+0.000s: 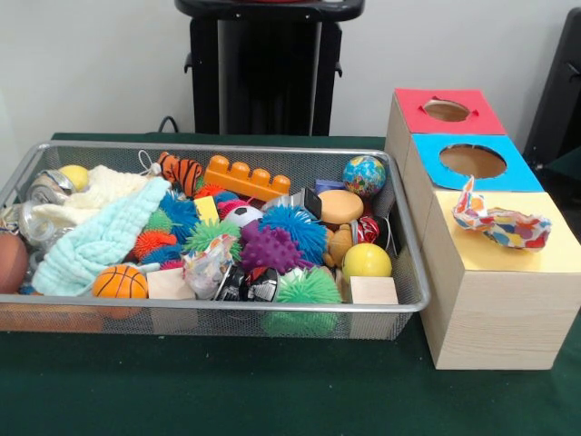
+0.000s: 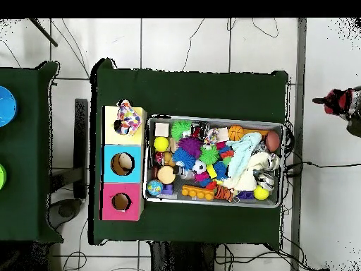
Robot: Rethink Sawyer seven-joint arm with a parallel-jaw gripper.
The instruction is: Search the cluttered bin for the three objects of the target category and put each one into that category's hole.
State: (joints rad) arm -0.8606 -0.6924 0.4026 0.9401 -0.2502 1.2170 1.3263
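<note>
Green cloth covered the table (image 1: 272, 391). One dotted cloth (image 1: 501, 223) lay across the yellow box (image 1: 508, 272) — long axis three-to-nine, bunched end at nine; overhead, it half-covered the hole (image 2: 118, 127). Bin (image 1: 218, 309) sat beside. My gripper — unseen, so I couldn't tell its state.

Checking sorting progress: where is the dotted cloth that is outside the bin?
In the front view, the dotted cloth lies on the yellow-topped box at right, beside the blue-topped box.

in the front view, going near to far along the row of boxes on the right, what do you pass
pale wooden box with a yellow top, with a dotted white fabric cloth lying on top → blue-topped wooden box with a round hole → red-topped wooden box with a round hole
</note>
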